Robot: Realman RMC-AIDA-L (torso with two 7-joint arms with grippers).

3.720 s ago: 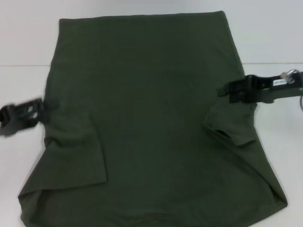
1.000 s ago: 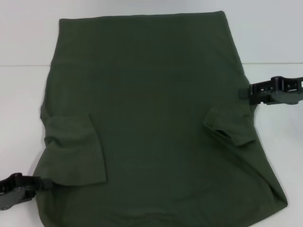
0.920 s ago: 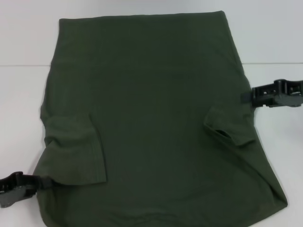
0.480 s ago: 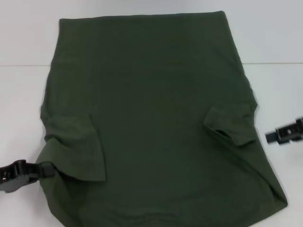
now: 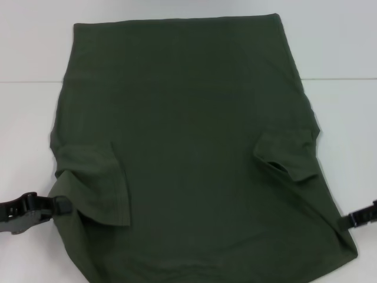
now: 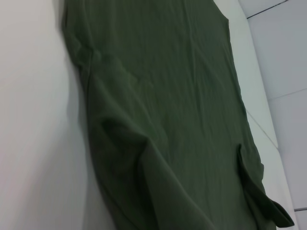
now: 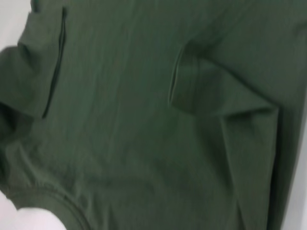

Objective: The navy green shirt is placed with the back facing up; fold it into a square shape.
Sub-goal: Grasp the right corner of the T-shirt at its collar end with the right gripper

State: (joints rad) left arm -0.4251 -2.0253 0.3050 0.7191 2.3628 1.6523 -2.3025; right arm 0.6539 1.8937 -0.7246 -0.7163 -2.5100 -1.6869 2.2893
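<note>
The navy green shirt lies spread flat on the white table, with both sleeves folded in over its body. It fills the right wrist view and about half of the left wrist view. My left gripper is at the shirt's near left edge, shut on the fabric. The cloth there is bunched and drawn up into a ridge beside the left sleeve. My right gripper is low at the shirt's near right corner, at the cloth's edge, and mostly out of the picture.
The white table shows bare on both sides of the shirt. A seam line crosses the table behind the shirt's far third. The collar edge shows in the right wrist view.
My left gripper has moved toward me along the left edge and drawn the cloth into a ridge. My right gripper has dropped from the shirt's mid right side to its near right corner.
</note>
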